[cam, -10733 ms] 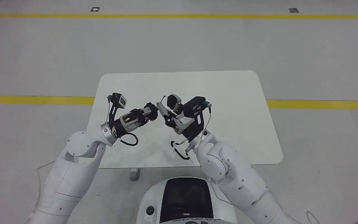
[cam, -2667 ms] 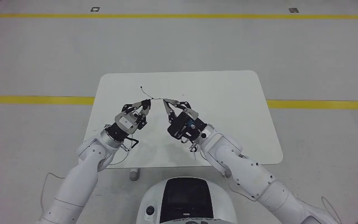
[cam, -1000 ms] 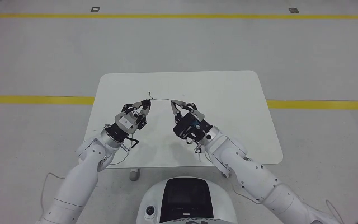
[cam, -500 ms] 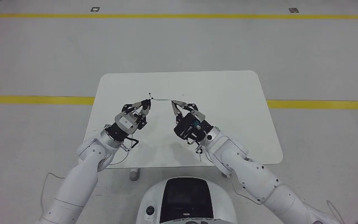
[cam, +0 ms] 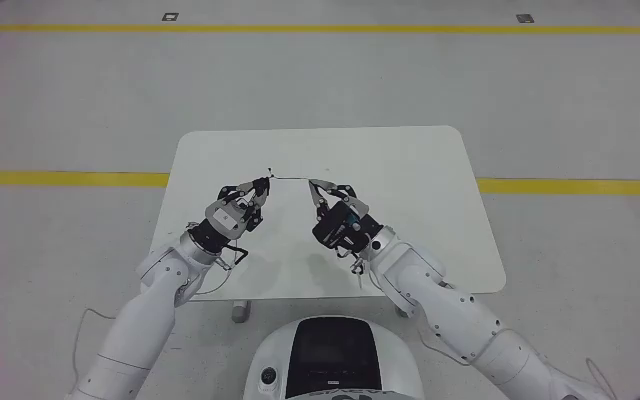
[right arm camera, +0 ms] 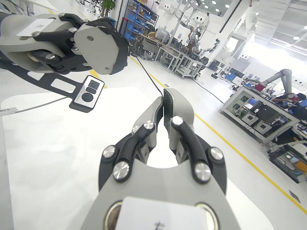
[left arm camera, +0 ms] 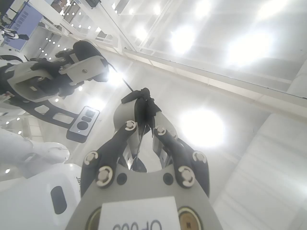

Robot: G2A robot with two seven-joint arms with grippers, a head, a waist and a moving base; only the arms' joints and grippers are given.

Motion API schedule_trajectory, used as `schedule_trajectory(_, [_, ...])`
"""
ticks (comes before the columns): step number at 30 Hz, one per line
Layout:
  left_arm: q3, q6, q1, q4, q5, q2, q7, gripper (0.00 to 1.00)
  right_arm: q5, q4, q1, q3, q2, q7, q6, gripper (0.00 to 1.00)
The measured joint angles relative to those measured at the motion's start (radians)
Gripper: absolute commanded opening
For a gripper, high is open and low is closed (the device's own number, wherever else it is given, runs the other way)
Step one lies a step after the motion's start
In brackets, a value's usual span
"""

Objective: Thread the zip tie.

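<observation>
The zip tie [cam: 290, 177] is a thin black strand stretched in the air between my two grippers, above the white table [cam: 420, 160]. My left gripper [cam: 264, 185] is shut on the strand's thicker end, with black wrapping on its fingertips [left arm camera: 143, 107]. From there the strand [left arm camera: 128, 86] runs to my right gripper [left arm camera: 102, 74]. My right gripper [cam: 313, 185] is shut on the other end, its pads pressed together [right arm camera: 163, 96]. In the right wrist view the strand [right arm camera: 147, 74] leads off to the left gripper [right arm camera: 121, 51]. A short tail sticks out past the left gripper.
Both grippers hover over the table's middle, a little toward its far edge. A yellow floor line [cam: 560, 186] runs behind the table. Workbenches [right arm camera: 259, 111] and other machines stand far off in the room.
The right gripper has drifted slightly to the right over the last seconds, and the tail beyond the left gripper has become shorter. The left arm has hardly moved.
</observation>
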Motion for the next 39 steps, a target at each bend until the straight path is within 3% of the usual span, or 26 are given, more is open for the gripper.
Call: schedule_trajectory(39, [0.0, 0.0, 0.0, 0.0, 0.0, 0.0, 0.0, 0.0, 0.0, -0.002, -0.01, 0.017, 0.022, 0.036, -0.017, 0.0])
